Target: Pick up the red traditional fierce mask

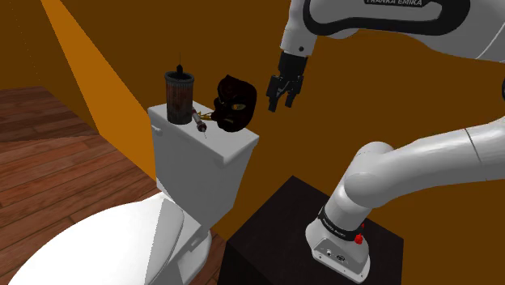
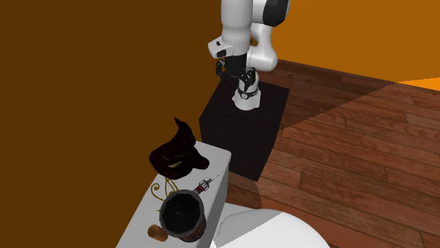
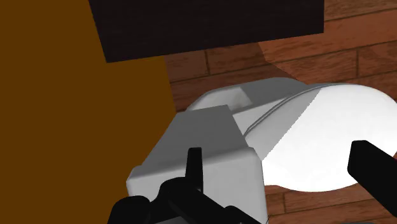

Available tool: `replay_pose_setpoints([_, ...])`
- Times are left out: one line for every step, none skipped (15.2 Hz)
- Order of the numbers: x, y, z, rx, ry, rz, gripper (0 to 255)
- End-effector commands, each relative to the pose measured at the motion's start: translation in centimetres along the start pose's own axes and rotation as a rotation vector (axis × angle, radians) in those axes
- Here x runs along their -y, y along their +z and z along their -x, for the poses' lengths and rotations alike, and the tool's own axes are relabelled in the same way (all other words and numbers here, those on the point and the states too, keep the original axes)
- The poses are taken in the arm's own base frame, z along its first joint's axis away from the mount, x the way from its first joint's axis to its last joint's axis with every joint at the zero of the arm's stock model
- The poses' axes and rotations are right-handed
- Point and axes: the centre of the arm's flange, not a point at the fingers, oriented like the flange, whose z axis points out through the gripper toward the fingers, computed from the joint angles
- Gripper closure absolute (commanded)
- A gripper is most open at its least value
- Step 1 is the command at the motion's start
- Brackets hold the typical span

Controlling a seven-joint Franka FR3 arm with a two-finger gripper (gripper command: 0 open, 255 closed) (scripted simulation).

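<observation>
The gripper (image 1: 283, 104) hangs with its black fingers (image 3: 372, 172) spread apart, clasping nothing and touching nothing. It sits in the air just beside the mask (image 1: 235, 104), toward the shoulder view's right and slightly higher. The mask is very dark, near-black red with small yellow markings and a pointed tip. It stands on the white toilet tank (image 1: 212, 154), at the end nearer the black stand (image 1: 271, 235). A dark cup (image 1: 180, 95) stands at the tank's other end. Around them are brown-orange walls (image 1: 380, 97) and a wooden plank floor (image 1: 57, 138).
</observation>
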Motion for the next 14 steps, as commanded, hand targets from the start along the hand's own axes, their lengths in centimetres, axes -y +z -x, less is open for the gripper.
replay_pose_setpoints([0.0,0.0,0.0,0.000,0.000,0.000,0])
replay_pose_setpoints([-0.7,-0.1,-1.1,-0.005,-0.014,-0.010,0])
replay_pose_setpoints([-1.3,-0.2,-2.3,-0.010,-0.028,-0.020,0])
replay_pose_setpoints([-1.9,-0.2,-3.4,-0.015,-0.043,-0.029,0])
replay_pose_setpoints([-2.5,-0.3,-4.6,-0.021,-0.057,-0.039,0])
replay_pose_setpoints([-3.1,-0.4,-5.8,-0.026,-0.071,-0.049,0])
replay_pose_setpoints([-3.7,-0.5,-7.0,-0.031,-0.085,-0.059,0])
replay_pose_setpoints([-4.3,-0.6,-8.1,-0.036,-0.100,-0.069,0])
replay_pose_setpoints([-4.8,-0.7,-9.3,-0.041,-0.114,-0.079,0])
replay_pose_setpoints([-5.3,-0.7,-10.5,-0.046,-0.128,-0.088,0])
replay_pose_setpoints([-5.8,-0.8,-11.8,-0.051,-0.142,-0.098,0])
replay_pose_setpoints([-6.3,-0.9,-13.0,-0.057,-0.157,-0.108,0])
replay_pose_setpoints([-6.8,-1.0,-14.2,-0.062,-0.171,-0.118,0])
replay_pose_setpoints([-7.3,-1.1,-15.4,-0.067,-0.185,-0.128,0])
